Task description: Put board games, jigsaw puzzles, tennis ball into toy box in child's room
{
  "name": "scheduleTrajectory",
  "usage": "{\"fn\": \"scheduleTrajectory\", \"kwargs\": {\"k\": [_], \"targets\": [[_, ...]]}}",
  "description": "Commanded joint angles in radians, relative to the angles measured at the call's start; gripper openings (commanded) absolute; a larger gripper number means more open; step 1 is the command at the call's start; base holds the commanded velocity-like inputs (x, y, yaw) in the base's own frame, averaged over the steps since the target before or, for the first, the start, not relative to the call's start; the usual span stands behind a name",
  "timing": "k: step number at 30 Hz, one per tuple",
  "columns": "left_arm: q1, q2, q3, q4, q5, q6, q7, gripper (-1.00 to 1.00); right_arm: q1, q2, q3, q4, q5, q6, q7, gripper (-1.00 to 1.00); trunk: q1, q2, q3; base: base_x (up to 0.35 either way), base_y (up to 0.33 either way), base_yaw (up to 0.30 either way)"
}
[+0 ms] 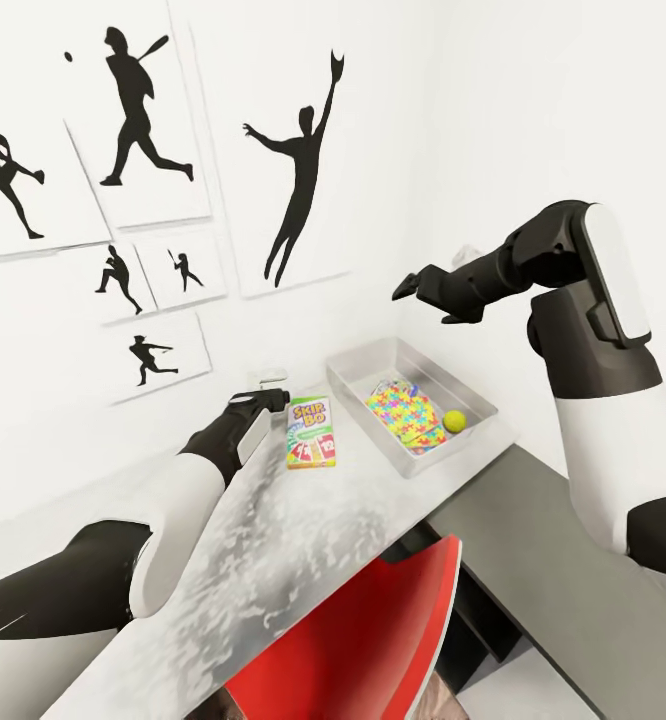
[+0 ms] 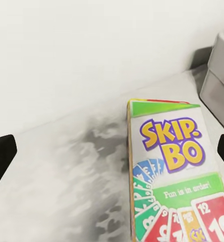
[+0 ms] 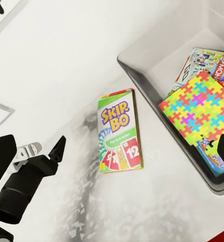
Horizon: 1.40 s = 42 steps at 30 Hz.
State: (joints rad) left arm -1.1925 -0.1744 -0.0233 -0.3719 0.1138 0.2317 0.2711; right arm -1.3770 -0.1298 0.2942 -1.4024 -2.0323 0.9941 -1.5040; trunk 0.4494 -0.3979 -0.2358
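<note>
While its two fingers stood spread apart with nothing between them, the left hand (image 1: pixel 271 388) sat low over the pale table (image 1: pixel 303 530), just beside the far left corner of the Skip-Bo board game (image 1: pixel 311 433). From the left wrist view, the dark fingertips (image 2: pixel 2 157) showed at either edge, and the Skip-Bo board game (image 2: pixel 175 176) lay flat on the table (image 2: pixel 66 191) between and ahead of them, not gripped. In the right wrist view the left hand (image 3: pixel 46 154) lay near that box (image 3: pixel 118 130) but apart from it.

To the right of the box, close by, stood the toy box (image 1: pixel 351 372), a shallow grey tray. Inside it lay a jigsaw puzzle (image 1: pixel 403 415) of bright interlocking pieces, a tennis ball (image 1: pixel 455 421) just beside the puzzle, and another board game (image 3: pixel 203 61) partly under the puzzle sheet.

The right hand (image 1: pixel 405 288) hung raised in the air above the toy box, well clear of it; whether its fingers were parted or together could not be told. Silhouette posters (image 1: pixel 138 110) of ball players hung on the white wall behind, and a red chair (image 1: pixel 373 640) stood at the table's near edge.
</note>
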Motion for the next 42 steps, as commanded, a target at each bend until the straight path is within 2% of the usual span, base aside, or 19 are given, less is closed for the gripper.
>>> {"fn": "scheduleTrajectory", "kwargs": {"k": [1,11,19,26,33,42], "targets": [[-0.001,0.0,-0.003,-0.002,0.01,0.004,-0.002,1.0,-0.002,0.001,0.001,0.0,-0.006,0.011,-0.009,1.0,0.001,-0.002,-0.002,0.0,0.0,0.0],[-0.001,0.0,-0.004,-0.007,0.01,0.003,-0.033,1.0,-0.005,0.004,0.0,0.001,0.001,0.01,-0.009,1.0,0.001,-0.002,-0.007,0.0,0.0,0.0],[-0.001,0.0,-0.004,-0.008,0.012,0.003,-0.038,1.0,-0.005,0.005,0.0,0.006,0.001,0.011,-0.007,1.0,0.001,-0.002,-0.02,0.0,0.0,0.0],[-0.001,0.0,-0.004,-0.009,0.012,0.003,-0.074,1.0,-0.005,0.006,0.0,0.009,0.001,0.011,-0.006,1.0,0.001,-0.002,-0.031,0.0,0.0,-0.029],[-0.001,0.0,-0.004,-0.009,0.012,0.003,-0.082,1.0,-0.005,0.006,0.0,0.009,0.001,0.011,-0.005,1.0,0.001,-0.002,-0.042,0.0,0.0,-0.059],[-0.001,0.0,-0.004,-0.009,0.012,0.003,-0.138,1.0,-0.005,0.005,0.0,0.009,0.001,0.011,-0.005,1.0,0.001,-0.002,-0.057,0.0,0.0,-0.062]]}}
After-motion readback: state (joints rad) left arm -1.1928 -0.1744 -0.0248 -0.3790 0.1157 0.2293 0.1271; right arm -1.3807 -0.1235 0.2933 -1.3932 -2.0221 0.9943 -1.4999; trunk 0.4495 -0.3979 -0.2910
